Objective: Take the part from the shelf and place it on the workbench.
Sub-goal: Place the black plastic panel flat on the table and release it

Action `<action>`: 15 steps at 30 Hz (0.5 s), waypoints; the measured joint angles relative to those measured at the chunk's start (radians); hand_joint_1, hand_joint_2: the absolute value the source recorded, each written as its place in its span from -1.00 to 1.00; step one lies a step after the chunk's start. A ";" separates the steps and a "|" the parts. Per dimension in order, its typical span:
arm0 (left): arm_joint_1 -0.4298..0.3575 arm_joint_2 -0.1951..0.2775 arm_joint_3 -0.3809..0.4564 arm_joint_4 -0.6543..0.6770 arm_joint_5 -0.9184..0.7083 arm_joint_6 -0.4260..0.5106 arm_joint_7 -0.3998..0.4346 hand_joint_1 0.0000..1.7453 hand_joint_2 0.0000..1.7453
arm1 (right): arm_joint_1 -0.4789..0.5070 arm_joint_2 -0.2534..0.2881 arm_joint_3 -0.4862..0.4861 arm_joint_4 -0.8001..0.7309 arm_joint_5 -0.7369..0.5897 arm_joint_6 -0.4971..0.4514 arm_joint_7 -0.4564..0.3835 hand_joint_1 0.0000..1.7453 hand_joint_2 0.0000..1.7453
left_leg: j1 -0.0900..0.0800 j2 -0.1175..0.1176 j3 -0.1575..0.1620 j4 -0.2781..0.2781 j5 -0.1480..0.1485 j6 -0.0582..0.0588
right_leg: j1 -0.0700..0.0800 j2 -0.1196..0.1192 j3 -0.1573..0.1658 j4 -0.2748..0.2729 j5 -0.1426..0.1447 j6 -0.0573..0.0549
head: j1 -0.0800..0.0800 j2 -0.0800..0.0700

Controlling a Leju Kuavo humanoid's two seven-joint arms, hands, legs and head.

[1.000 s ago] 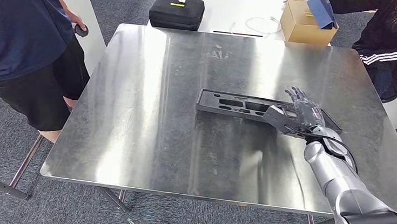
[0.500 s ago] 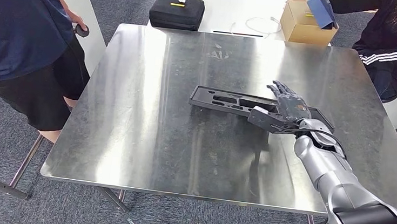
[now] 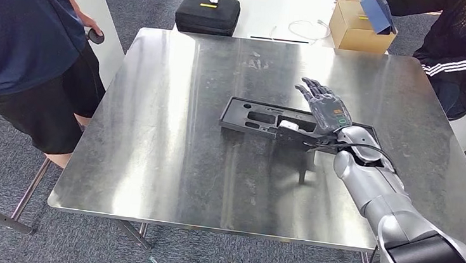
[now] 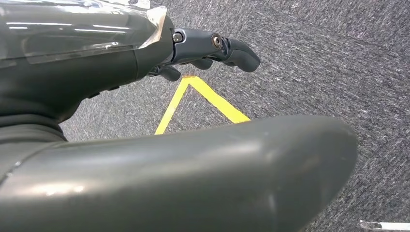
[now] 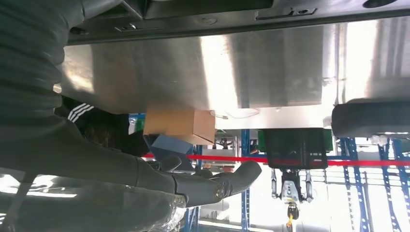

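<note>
1. Black plastic, long and flat, the part (image 3: 263, 117) lies on the steel workbench (image 3: 154, 131) near its middle, so the placing looks almost done.
2. The right hand (image 3: 322, 114) is above the right end of the part, fingers spread and pointing forward, thumb low beside the part. I cannot tell if the thumb touches it.
3. Risk: if the thumb catches the edge when the arm pulls away, the part can be dragged or turned, because the smooth metal gives little friction.
4. Risk: the forearm is low over the part's right end and could knock it.
5. The left hand (image 4: 212, 48) hangs over the carpet, fingers open, holding nothing.
</note>
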 joint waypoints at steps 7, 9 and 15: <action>0.000 0.000 0.000 0.000 0.000 0.000 0.000 -1.00 -1.00 | 0.000 0.000 0.012 -0.009 0.000 0.000 0.000 -1.00 1.00 | 0.000 0.000 0.000 0.000 0.000 0.000 | 0.000 0.000 0.000 0.000 0.000 0.000 | 0.000 0.000; 0.000 0.000 0.000 0.000 0.000 0.000 0.000 -1.00 -1.00 | 0.000 0.000 0.013 -0.009 -0.001 -0.001 0.000 -1.00 0.00 | 0.000 0.000 0.000 0.000 0.000 0.000 | 0.000 0.000 0.000 0.000 0.000 0.000 | 0.000 0.000; 0.000 0.000 0.000 0.000 0.002 -0.001 0.000 -1.00 -1.00 | 0.013 -0.001 0.002 -0.050 -0.106 0.020 -0.041 -1.00 -1.00 | 0.000 0.000 0.000 0.000 0.000 0.000 | 0.000 0.000 0.000 0.000 0.000 0.000 | 0.000 0.000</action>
